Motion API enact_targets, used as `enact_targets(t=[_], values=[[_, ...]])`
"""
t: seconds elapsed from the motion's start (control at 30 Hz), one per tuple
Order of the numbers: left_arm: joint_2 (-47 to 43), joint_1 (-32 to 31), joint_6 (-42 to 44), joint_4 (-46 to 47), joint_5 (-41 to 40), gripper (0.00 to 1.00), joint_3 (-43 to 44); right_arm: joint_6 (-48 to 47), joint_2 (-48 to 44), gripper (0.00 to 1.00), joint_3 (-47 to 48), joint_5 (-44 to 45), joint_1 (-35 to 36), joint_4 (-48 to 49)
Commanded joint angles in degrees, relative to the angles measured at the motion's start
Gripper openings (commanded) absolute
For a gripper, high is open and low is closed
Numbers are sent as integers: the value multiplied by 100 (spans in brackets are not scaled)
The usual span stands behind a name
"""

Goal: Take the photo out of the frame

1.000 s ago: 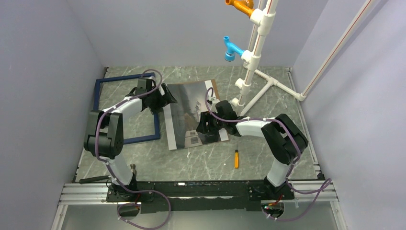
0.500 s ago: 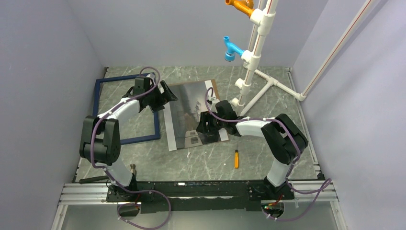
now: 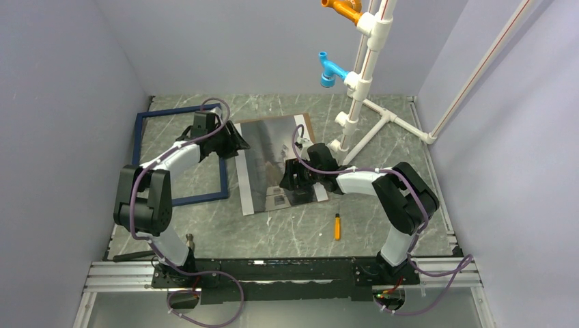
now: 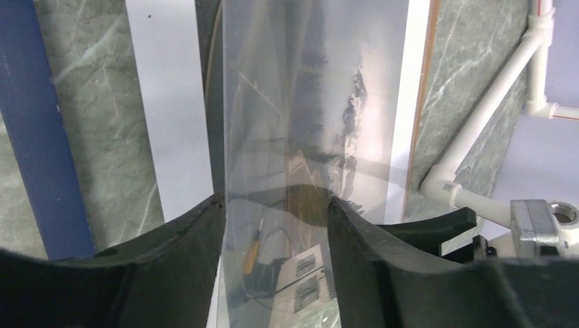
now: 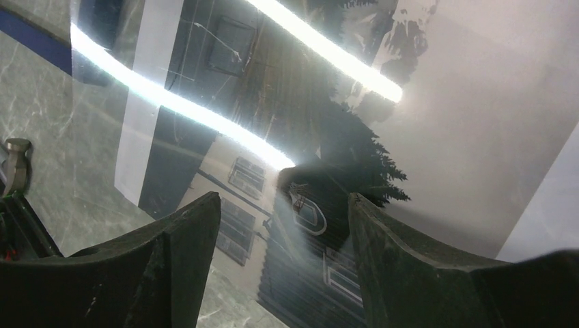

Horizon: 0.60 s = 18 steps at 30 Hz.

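Note:
The photo [image 3: 273, 157] lies flat mid-table, a glossy dark grey print with white side strips on a brown board. The navy frame [image 3: 138, 150] lies empty to its left, apart from it. My left gripper [image 3: 237, 142] is open at the photo's far left corner. In the left wrist view its jaws [image 4: 276, 205] stand astride a clear reflective sheet over the photo [image 4: 328, 102], with the frame's bar [image 4: 34, 137] at the left. My right gripper [image 3: 295, 183] is open, low over the photo's near right part [image 5: 410, 102]. In the right wrist view [image 5: 283, 205] nothing is between its jaws.
A white pipe stand [image 3: 355, 116] with a blue fitting [image 3: 331, 70] and an orange fitting [image 3: 341, 8] rises at the back right, close to the photo. An orange screwdriver [image 3: 336, 226] lies near the front. A dark tool [image 3: 133, 256] lies at the near left edge.
The left arm has shifted slightly left, its gripper staying at the photo's far left corner. The photo's near end has slid a little right. The right arm has barely moved.

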Motion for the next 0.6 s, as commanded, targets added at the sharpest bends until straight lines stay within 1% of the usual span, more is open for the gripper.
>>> enact_targets(t=[0.0, 0.03, 0.13, 0.27, 0.4, 0.5, 0.57], values=[[105, -169, 244, -306, 200, 55, 203, -169, 211, 72, -79, 11, 5, -433], [133, -167, 290, -349, 158, 51, 229, -183, 194, 72, -83, 18, 4, -427], [227, -159, 396, -396, 125, 45, 274, -201, 106, 73, -117, 5, 12, -368], [413, -94, 444, -408, 231, 28, 332, -244, 42, 73, -111, -5, 6, -388], [544, -77, 540, -538, 193, 18, 451, -294, -16, 75, -118, 2, 23, -417], [641, -58, 593, -613, 218, 10, 537, -355, -74, 79, -123, 49, 65, -437], [704, -32, 582, -605, 307, 2, 550, -426, -102, 81, -86, 111, 105, -497]])
